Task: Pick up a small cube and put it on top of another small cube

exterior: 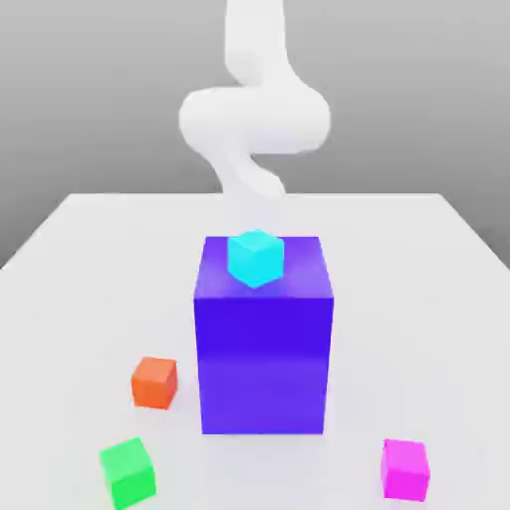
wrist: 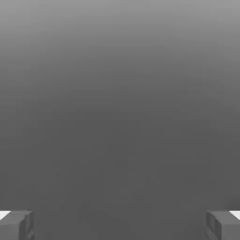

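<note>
- The gripper [wrist: 120,226] of a white robot arm [exterior: 255,120] stands with its fingers [wrist: 19,226] spread wide.
- A magenta cube [exterior: 405,470] sits on the pale table [exterior: 379,299], well apart from the fingers, toward the exterior view's right.
- A green cube [exterior: 128,473] lies well apart from them too, toward that view's left, near an orange-red cube [exterior: 154,382].
- A blue-violet block [exterior: 264,364], between the fingers and the magenta and green cubes, bears a cyan cube [exterior: 256,258] on top.
</note>
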Available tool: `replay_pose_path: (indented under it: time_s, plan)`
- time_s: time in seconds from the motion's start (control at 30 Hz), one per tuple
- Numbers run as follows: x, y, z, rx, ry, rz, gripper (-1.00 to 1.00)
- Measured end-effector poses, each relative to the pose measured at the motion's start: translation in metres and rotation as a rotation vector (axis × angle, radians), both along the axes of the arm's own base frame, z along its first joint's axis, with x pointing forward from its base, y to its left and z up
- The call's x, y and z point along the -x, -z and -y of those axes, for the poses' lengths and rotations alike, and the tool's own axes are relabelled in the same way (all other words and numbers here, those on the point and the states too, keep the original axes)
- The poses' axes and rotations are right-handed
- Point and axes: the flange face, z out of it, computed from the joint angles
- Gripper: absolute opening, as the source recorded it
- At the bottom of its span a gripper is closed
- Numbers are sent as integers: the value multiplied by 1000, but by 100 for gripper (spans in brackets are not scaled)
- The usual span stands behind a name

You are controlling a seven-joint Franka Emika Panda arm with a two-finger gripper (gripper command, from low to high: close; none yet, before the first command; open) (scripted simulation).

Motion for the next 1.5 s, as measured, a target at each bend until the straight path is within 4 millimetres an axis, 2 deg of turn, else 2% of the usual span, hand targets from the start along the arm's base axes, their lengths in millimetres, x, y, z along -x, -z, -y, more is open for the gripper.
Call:
replay_pose_path:
  time_s: [0.1,0.23,0.33,0.47,0.67,0.9,1.07,1.1,1.3,1.37,1.47,1.5]
  plan:
    - [-38,48,-16,36,-150,-79,0]
    - [-76,114,-44,88,-338,-171,0]
    - [-95,168,-68,133,-476,-234,0]
    - [-110,241,-100,202,-656,-315,0]
    - [-106,350,-150,332,-937,-424,0]
    - [-81,467,-169,513,-1222,-548,0]
    - [-77,535,-172,546,-1270,-565,0]
    - [-76,545,-172,546,-1270,-566,-100]
    - [-76,549,-171,545,-1271,-568,-100]
    - [-77,535,-172,547,-1272,-567,-100]
    - [-76,499,-172,546,-1272,-568,-100]
    - [-79,488,-163,536,-1243,-575,-100]
